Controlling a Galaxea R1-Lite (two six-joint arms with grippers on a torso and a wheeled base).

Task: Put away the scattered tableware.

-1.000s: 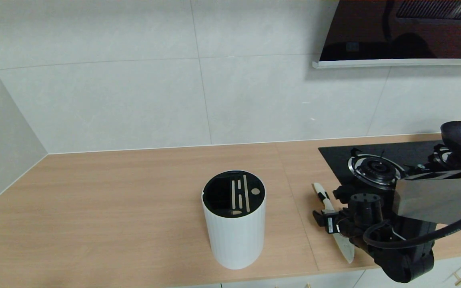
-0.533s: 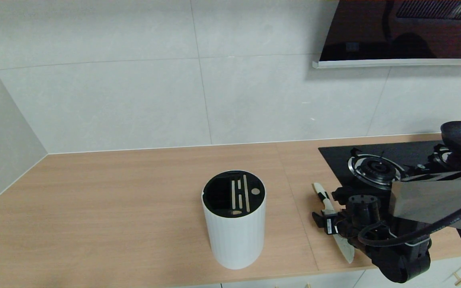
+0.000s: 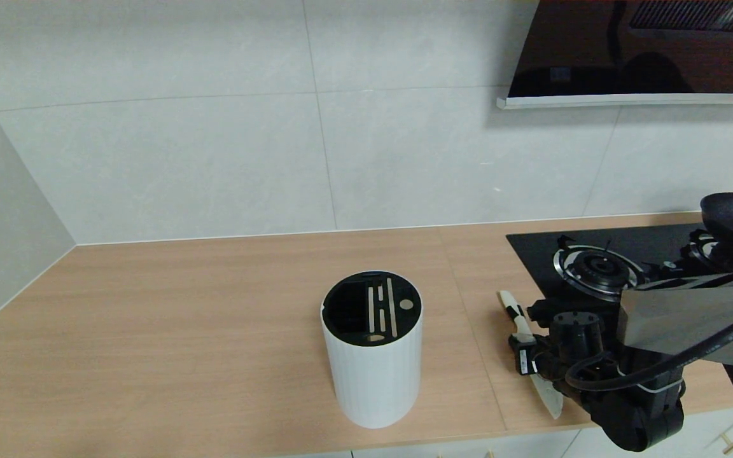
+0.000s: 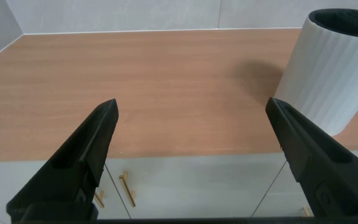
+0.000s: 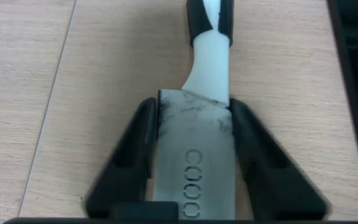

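Half the knife (image 5: 194, 149) under right claw (image 5: 193, 107).

Countertop (image 3: 182, 318) — matt wood grain; knife holder (image 3: 376, 381), white ribbed plastic with black matt top; knife (image 5: 197, 149), pale matt blade scuffed grey; hob (image 3: 532, 245) — glossy black glass.

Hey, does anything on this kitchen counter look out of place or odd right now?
Yes. The knife lies flat on the counter beside the stove, blade tip near the front edge, not in the slotted holder. Its blade looks smudged, and the right gripper is closing around it.
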